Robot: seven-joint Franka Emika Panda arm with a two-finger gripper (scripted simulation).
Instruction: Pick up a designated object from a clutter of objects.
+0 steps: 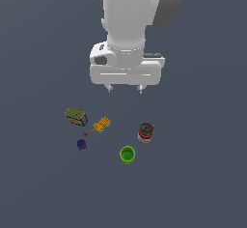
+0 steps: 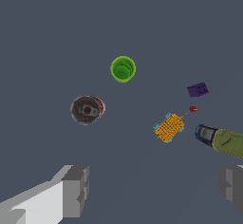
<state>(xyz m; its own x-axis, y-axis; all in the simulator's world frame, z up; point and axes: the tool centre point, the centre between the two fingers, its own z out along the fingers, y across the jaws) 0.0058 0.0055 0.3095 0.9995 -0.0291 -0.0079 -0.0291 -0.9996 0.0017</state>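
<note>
Exterior view, your inventory: a flat, unmarked slate-grey surface fills the frame, no walls showing. Gripper hangs above the clutter, jaws spread wide, holding nothing. Purple cube lies apart from the arm, on the exterior view's left, a red dot just beside it. Near it you have the orange box, the olive-topped blue tin, the red can and the green cup.

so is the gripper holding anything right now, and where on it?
Nothing is held. The gripper hangs open above the floor, apart from the tiny dark purple cube and the other items.
</note>
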